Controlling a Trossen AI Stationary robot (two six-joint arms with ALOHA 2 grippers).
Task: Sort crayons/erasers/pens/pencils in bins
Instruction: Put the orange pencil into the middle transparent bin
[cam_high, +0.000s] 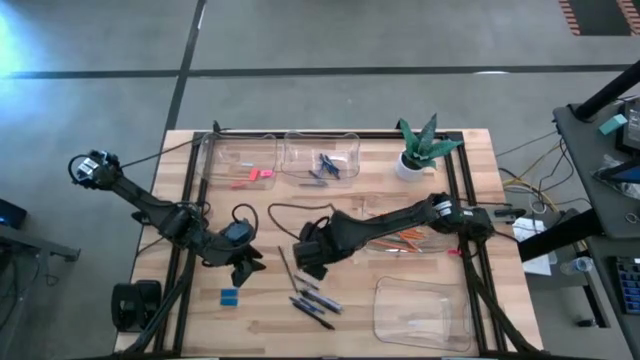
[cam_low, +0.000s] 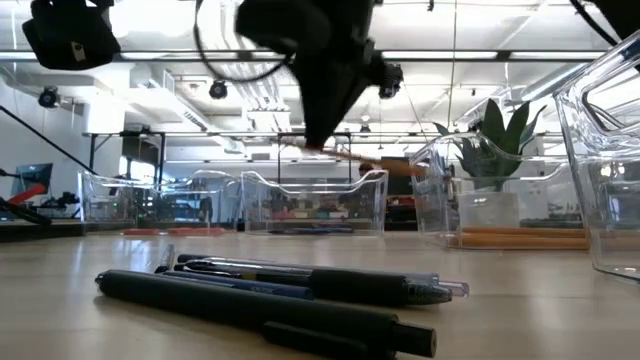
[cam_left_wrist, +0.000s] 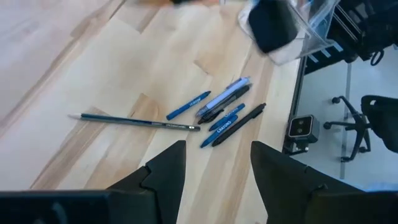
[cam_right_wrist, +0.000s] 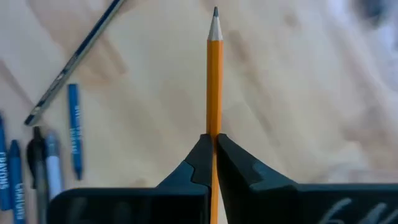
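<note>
A: Where is the orange pencil (cam_right_wrist: 214, 81)?
B: It is clamped in the right gripper (cam_right_wrist: 213, 144), above the table.
A: Handling?
B: Light, stiff, probably slippery; best gripped mid-shaft. The left gripper (cam_left_wrist: 214, 168) is held apart.

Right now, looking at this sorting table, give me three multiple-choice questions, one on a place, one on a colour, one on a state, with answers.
1. Where does the small flat blue eraser lie?
A. in a clear bin
B. on the bare wooden table near the left arm
C. beside the plant

2. What colour is the long thin pencil in the right end effector?
A. orange
B. green
C. white

3. How is the left end effector?
A. shut on a pen
B. shut, empty
C. open, empty

Answers: 1 B, the high view shows it on bare wood. 2 A, the right wrist view shows orange. 3 C, its fingers stand apart over the table.
</note>
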